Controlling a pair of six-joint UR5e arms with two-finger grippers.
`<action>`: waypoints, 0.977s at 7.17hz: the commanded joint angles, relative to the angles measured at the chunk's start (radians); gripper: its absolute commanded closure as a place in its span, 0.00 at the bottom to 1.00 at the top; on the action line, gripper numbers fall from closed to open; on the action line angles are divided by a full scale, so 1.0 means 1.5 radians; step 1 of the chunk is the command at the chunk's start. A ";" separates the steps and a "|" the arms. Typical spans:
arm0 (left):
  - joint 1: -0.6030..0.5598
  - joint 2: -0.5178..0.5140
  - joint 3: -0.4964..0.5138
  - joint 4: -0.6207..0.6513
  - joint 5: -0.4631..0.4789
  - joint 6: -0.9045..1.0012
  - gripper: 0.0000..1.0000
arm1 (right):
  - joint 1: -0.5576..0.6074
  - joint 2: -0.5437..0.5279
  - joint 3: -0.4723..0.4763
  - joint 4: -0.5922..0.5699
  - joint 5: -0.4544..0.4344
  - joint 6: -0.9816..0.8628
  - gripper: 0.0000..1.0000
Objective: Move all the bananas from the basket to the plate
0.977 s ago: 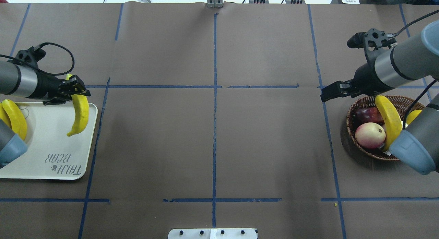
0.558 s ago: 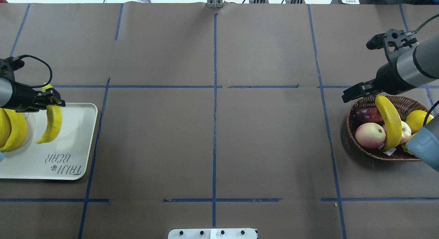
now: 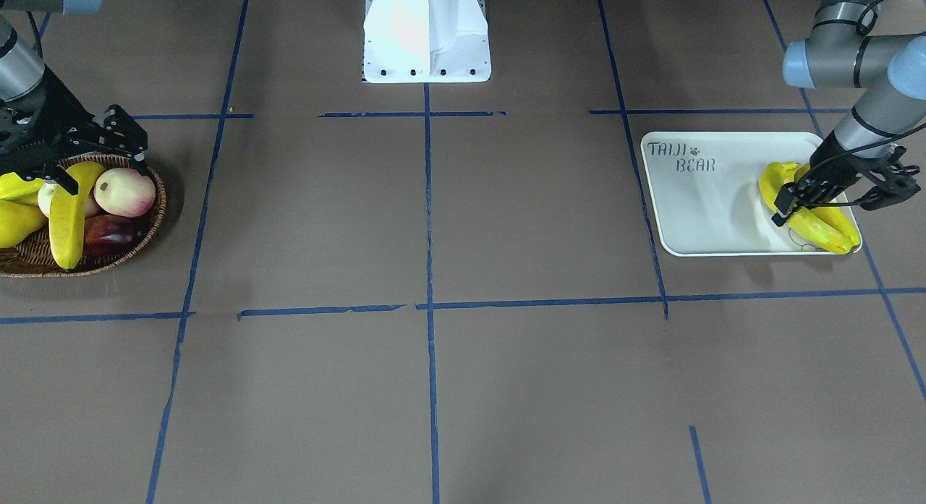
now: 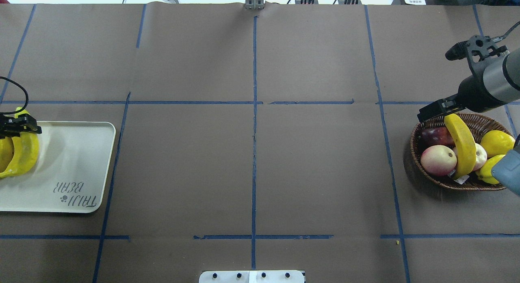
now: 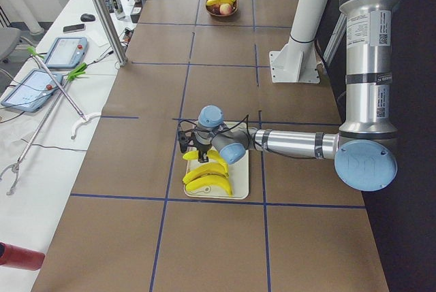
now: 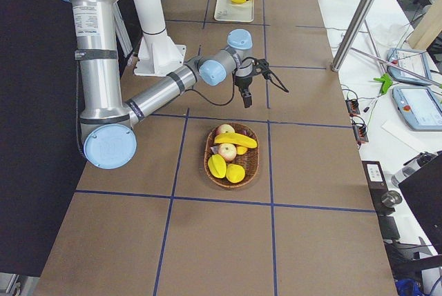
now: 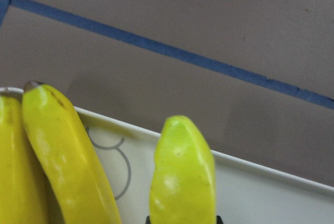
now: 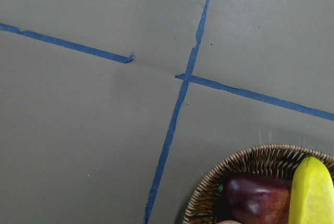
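Yellow is the colour of the first banana [image 4: 27, 151], which is between the left fingers near its upper end. The fingers are opening to let go of it. This banana is over the far left part of the plate [image 4: 69, 165], and it cannot be told if the plate is touched by it. Two other bananas [image 7: 68, 166] are laid on the plate just beside it, side by side. The words "TAIJI BEAR" are printed on the off-white plate, at its other end from the bananas. The plate is set on the left end of the brown worktop [image 4: 252, 173], which is marked with blue tape lines [image 4: 254, 63].

At the right end of the worktop the brown woven basket [image 4: 413, 151] is found. The fourth banana [image 4: 462, 147] is laid in it, on top of the other fruit, with one end up at the far rim. A pink peach [image 4: 438, 160] and a dark red apple [image 4: 434, 136] are tucked on one side of it, and yellow fruits [image 4: 497, 143] on the other. The right fingers [image 4: 436, 109] are spread wide and are held above the far rim of the basket, near the banana's upper end.
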 commanded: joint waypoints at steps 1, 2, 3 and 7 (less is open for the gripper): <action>-0.077 -0.004 -0.008 0.043 -0.036 0.076 0.01 | 0.002 -0.002 0.004 0.000 0.000 0.000 0.00; -0.115 -0.010 -0.013 0.062 -0.090 0.100 0.01 | 0.002 -0.005 0.006 0.000 0.000 0.000 0.00; -0.128 -0.012 -0.043 0.077 -0.118 0.096 0.01 | 0.002 -0.026 0.009 0.009 -0.001 0.000 0.00; -0.093 -0.053 -0.205 0.284 -0.118 0.086 0.01 | 0.000 -0.161 -0.039 0.184 -0.028 -0.021 0.01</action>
